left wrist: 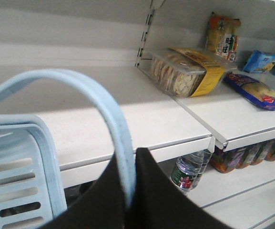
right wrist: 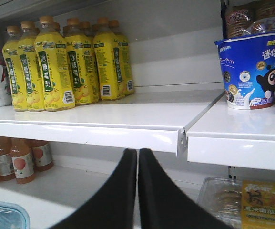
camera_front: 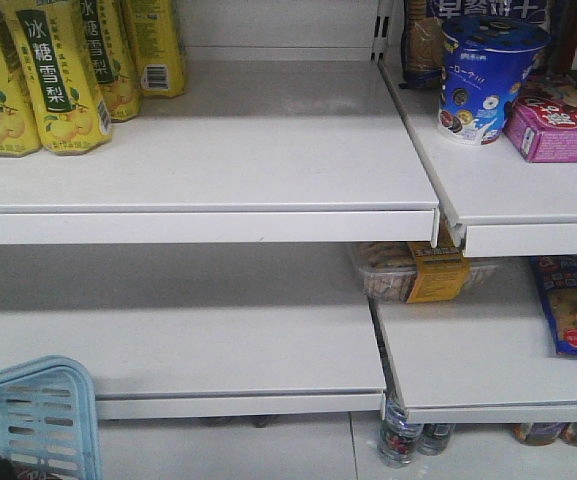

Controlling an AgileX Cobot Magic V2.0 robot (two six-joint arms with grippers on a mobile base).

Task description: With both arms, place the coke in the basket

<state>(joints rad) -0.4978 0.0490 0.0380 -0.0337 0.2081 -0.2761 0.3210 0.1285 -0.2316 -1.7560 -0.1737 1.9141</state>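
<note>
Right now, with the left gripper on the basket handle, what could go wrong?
1. The left gripper pinches only the thin handle of the basket; it may tilt or slip.
2. The basket's rim sits near the shelf edge and could catch on it.
3. The coke is partly visible in the basket, so no searching is needed.
</note>
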